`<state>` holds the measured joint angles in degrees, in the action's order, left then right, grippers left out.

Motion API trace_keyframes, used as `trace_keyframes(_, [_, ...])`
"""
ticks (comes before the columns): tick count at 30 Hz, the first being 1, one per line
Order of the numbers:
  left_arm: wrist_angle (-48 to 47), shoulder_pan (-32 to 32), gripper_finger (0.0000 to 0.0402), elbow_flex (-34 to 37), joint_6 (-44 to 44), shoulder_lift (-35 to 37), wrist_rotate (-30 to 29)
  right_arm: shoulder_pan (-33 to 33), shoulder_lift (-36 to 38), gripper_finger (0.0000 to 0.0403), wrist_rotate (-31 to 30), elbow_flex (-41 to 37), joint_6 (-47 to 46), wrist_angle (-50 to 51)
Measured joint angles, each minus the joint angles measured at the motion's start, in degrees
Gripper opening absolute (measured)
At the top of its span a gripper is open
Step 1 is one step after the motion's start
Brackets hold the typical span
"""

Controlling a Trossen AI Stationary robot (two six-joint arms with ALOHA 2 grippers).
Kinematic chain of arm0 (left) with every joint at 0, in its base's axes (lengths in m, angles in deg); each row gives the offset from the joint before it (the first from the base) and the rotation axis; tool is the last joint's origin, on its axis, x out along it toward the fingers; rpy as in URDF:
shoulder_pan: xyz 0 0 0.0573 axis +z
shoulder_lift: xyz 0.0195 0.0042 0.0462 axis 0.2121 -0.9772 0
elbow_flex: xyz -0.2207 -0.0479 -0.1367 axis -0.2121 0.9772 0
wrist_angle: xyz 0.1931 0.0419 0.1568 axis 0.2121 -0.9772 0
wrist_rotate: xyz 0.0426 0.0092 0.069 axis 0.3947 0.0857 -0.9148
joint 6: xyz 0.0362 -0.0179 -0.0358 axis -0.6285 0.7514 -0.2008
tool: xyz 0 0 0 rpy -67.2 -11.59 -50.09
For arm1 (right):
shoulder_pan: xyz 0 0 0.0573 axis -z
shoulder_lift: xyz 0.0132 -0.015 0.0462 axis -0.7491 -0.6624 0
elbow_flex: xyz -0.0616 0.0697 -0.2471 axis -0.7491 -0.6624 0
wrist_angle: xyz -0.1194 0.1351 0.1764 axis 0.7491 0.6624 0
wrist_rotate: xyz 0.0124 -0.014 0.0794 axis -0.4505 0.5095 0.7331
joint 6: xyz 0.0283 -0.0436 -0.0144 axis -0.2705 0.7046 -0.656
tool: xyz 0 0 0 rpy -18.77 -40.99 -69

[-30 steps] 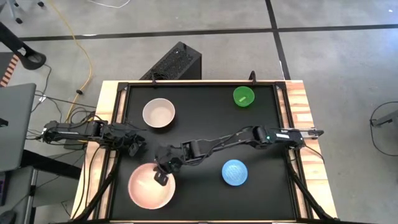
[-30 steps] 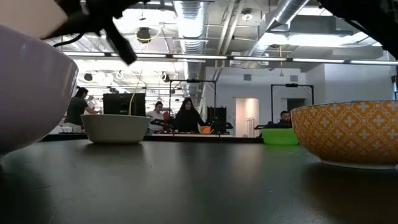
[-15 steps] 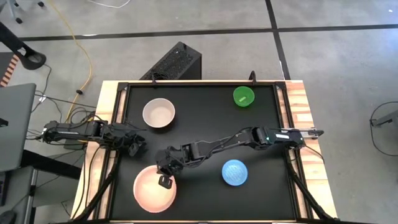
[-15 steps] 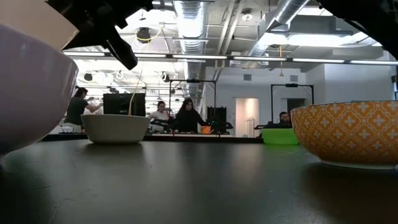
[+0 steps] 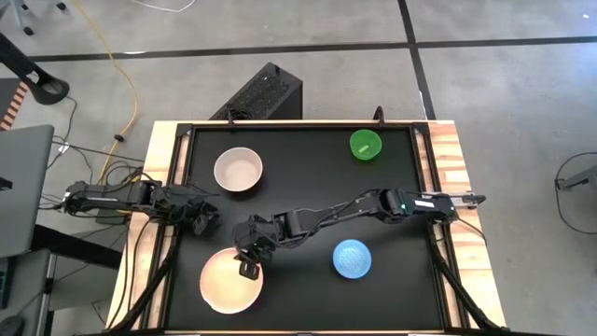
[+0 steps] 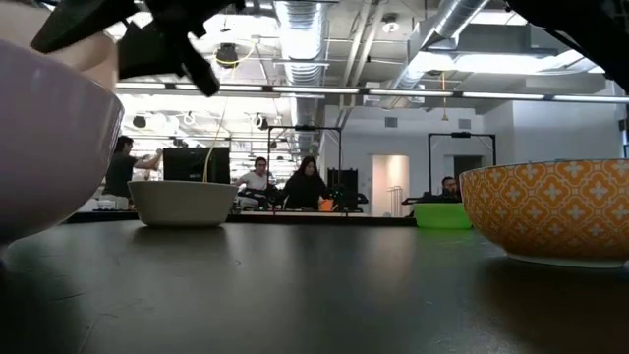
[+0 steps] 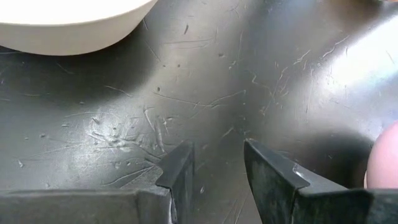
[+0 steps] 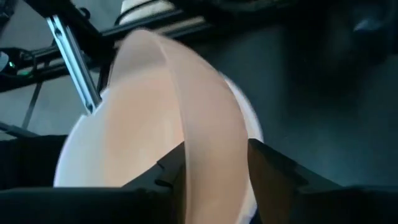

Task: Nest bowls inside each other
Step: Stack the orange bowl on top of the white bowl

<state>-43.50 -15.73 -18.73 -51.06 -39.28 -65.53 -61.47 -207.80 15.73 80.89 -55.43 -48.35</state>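
The pink bowl (image 5: 227, 286) lies inside the largest white bowl (image 5: 202, 282) at the table's near left. My right gripper (image 5: 248, 268) hangs over their far rim, open, one finger on either side of the pink wall (image 8: 211, 124). The cream-white bowl (image 5: 238, 170) stands at the far left, the green bowl (image 5: 365, 145) at the far right and the blue bowl (image 5: 352, 259) at the near right, each on its base. My left gripper (image 5: 201, 217) waits open at the left edge, over bare mat (image 7: 205, 93). My right gripper straddles the pink bowl's far rim (image 8: 214, 146), coming slanting down from the table's right, one finger inside the bowl and one outside. Whether the fingers touch the wall, I cannot tell. The pink bowl rests in the white bowl (image 6: 49, 147).
The black mat has free room in its middle and along the far side between the cream-white and green bowls. A raised frame (image 5: 280, 123) edges the table. In the low view the blue bowl's orange patterned outside (image 6: 550, 211) stands close on the right.
My right gripper has opened and rolled at the wrist while staying over the bowls' far rim. The pink bowl, held up and tilted a second ago, has sunk into the white bowl, whose rim now shows around it.
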Motion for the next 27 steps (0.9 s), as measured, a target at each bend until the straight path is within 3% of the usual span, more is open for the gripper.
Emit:
trace_keyframes(13, [-0.3, 0.0, 0.0128, 0.0, 0.0, 0.0, 0.0, 1.0, 2.1, 0.0170, -1.0, 0.1, 0.4, 5.8])
trace_keyframes(18, [-0.3, 0.0, 0.0128, 0.0, 0.0, 0.0, 0.0, 1.4, 2.1, 0.0164, -0.1, 0.0, 2.9, 1.8])
trace_keyframes(23, [-0.3, 0.0, 0.0128, 0.0, 0.0, 0.0, 0.0, 1.3, 1.3, 0.0140, 0.6, 0.0, 7.6, -4.5])
trace_keyframes(27, [-0.3, 0.0, 0.0128, 0.0, 0.0, 0.0, 0.0, 1.3, -0.3, 0.0098, -2.3, 0.1, 8.8, -9.0])
